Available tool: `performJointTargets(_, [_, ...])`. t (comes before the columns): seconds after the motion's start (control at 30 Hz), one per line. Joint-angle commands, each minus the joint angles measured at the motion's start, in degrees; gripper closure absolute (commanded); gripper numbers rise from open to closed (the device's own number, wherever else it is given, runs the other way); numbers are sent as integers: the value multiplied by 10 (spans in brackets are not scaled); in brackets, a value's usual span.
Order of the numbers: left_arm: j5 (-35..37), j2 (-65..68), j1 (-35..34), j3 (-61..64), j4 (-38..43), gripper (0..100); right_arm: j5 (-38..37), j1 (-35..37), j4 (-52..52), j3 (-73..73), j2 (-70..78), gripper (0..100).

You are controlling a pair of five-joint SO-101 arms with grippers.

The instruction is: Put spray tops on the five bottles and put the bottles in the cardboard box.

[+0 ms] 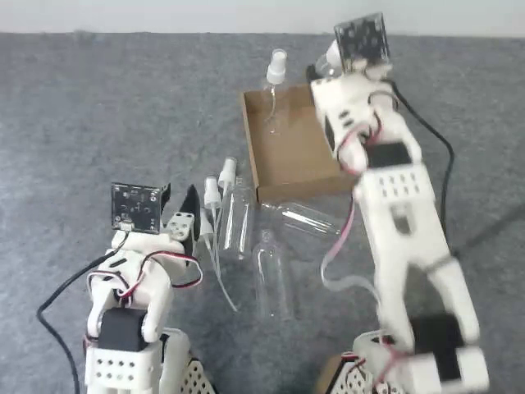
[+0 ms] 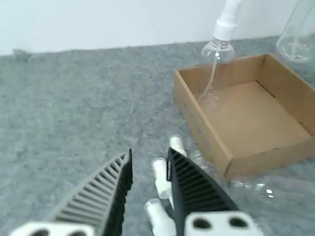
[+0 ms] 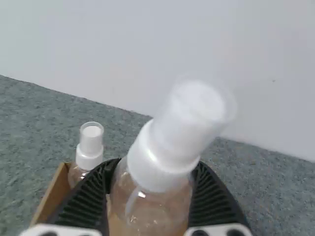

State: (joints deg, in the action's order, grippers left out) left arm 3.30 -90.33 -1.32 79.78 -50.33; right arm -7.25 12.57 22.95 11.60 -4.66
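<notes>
The right pincer [image 3: 153, 194] pinches a capped spray bottle [image 3: 179, 132] at the cardboard box's [image 1: 299, 152] far corner. Another capped bottle [image 1: 275, 78] stands inside. The left pincer [image 2: 149, 156] hangs spread over loose spray tops [image 2: 160, 179] and clear bottles [image 1: 273, 275] lying on the tabletop [image 1: 98, 107].

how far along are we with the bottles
Done: one capped bottle stands in the cardboard box. In hand: the right end effector grips a second capped bottle by the box. Left: three bottles lie outside on the table, near the open left end effector.
</notes>
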Motion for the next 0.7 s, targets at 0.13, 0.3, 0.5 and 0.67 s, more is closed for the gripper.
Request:
performJointTargets(0.13, [2,-7,-4,0,31,913,2,-27,-47,-158,183,992])
performJointTargets(0.3, [0,-7,-4,0,31,913,32,-29,-74,-207,256,992])
performJointTargets(0.5, [-1,-7,-4,0,31,913,33,-28,-99,-255,324,992])
performJointTargets(0.67, [-1,-7,-4,0,31,912,35,-28,-99,-280,369,992])
